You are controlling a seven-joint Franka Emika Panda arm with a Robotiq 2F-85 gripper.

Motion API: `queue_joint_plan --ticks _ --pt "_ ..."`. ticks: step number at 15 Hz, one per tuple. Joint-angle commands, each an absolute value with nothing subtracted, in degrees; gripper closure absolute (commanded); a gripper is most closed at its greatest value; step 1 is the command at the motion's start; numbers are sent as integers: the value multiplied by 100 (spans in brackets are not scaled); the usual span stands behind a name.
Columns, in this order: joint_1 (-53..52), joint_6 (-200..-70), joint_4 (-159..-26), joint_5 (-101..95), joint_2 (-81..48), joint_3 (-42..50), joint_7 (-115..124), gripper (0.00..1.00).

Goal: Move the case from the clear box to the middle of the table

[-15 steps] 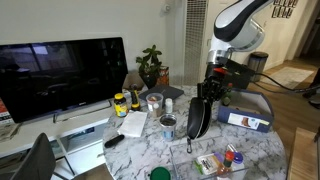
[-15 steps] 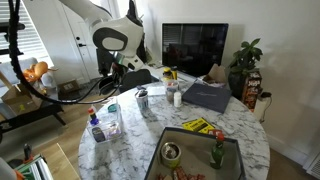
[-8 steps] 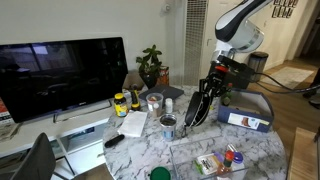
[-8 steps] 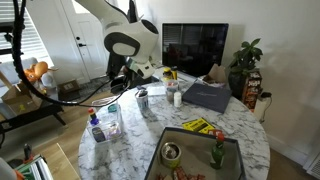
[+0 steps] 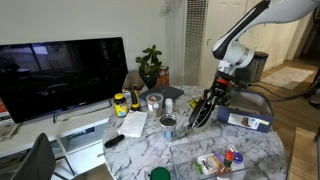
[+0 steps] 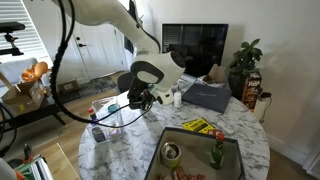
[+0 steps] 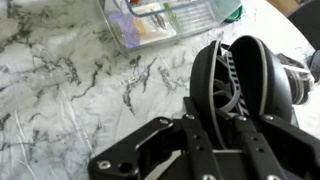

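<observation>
A dark television (image 5: pixel 62 75), a potted plant (image 5: pixel 151 66), a blue-grey tray (image 5: pixel 248 120), perhaps a metal tin (image 5: pixel 168 124).

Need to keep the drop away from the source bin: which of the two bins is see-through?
The clear box, holding red-capped items; the other tray is opaque blue-grey with a white label.

We reach low, wrist tipped down.
Our arm (image 5: pixel 245 25) stretches out and bends down toward the tabletop; our gripper (image 5: pixel 212 98) has its fingers (image 7: pixel 205 100) clamped around the black case (image 5: pixel 199 114), which it holds tilted.
</observation>
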State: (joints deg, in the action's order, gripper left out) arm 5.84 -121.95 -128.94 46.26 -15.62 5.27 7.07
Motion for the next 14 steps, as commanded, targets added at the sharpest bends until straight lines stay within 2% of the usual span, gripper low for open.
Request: queue_joint_plan --ticks 1,8,9,10,11,14 --pt "680 -11898 -12042 4656 -2499 452 552 97" --pt "862 -10203 -10594 4041 -3793 356 -27 97" --pt "796 -10102 -10426 3888 -3931 426 293 65" --pt "744 -10133 -10315 3809 -4027 493 583 64" --pt "707 -10240 -10235 3767 -4081 545 874 59" --pt "547 -10655 -10179 3551 -4029 688 1650 35"
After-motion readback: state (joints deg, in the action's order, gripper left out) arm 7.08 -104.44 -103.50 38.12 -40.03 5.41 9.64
